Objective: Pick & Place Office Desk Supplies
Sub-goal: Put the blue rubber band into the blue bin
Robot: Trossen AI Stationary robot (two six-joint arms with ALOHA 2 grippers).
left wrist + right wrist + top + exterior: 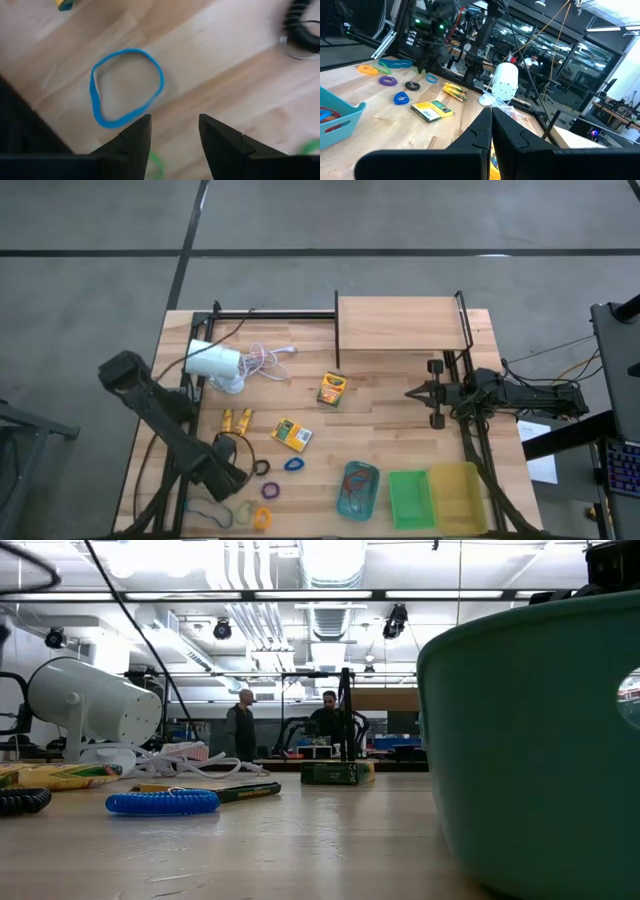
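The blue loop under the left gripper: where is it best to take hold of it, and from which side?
Probably pinch one strand of the blue loop from straight above. It lies flat on the table as a thin open ring, so the left gripper, open above it, should straddle the band, one finger inside the ring.

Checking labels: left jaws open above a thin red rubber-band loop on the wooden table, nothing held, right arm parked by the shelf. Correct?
Nearly. The loop is blue, not red: the left wrist view shows the left gripper with its jaws apart and empty above a thin blue rubber-band loop lying flat on the wooden table. In the high view the right gripper sits by the wooden shelf.
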